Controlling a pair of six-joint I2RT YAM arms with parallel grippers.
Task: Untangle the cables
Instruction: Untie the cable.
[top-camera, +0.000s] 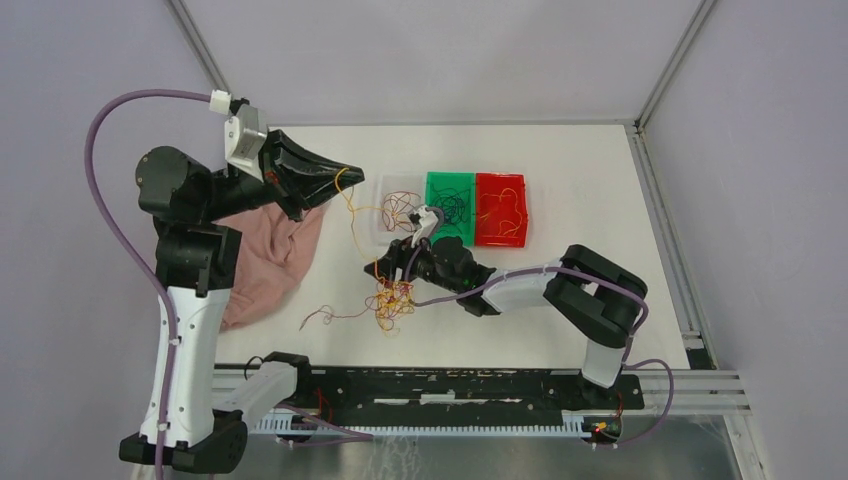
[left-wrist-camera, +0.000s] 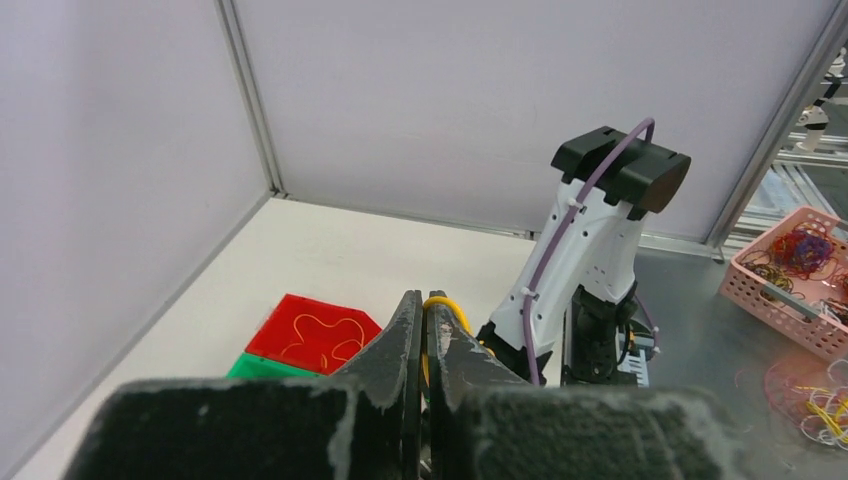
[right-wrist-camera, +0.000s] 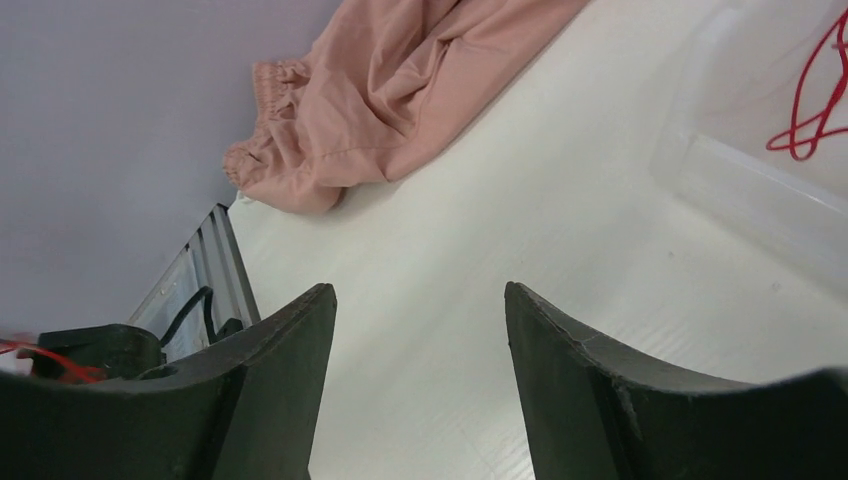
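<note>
A tangle of red, yellow and dark cables (top-camera: 393, 300) lies on the white table near its middle. One yellow cable (top-camera: 352, 222) rises from it to my left gripper (top-camera: 350, 173), which hangs high above the table. In the left wrist view that gripper (left-wrist-camera: 427, 297) is shut on the yellow cable (left-wrist-camera: 447, 305), which loops over the fingertips. My right gripper (top-camera: 392, 268) sits low just above the tangle's far side. In the right wrist view it (right-wrist-camera: 420, 295) stands open over bare table, nothing between its fingers.
A clear tray (top-camera: 384, 228), a green tray (top-camera: 432, 180) and a red tray (top-camera: 522, 205) stand in a row behind the tangle, each with sorted cables. A pink cloth (top-camera: 265, 255) lies at the left. A loose strand (top-camera: 325, 315) trails left of the tangle.
</note>
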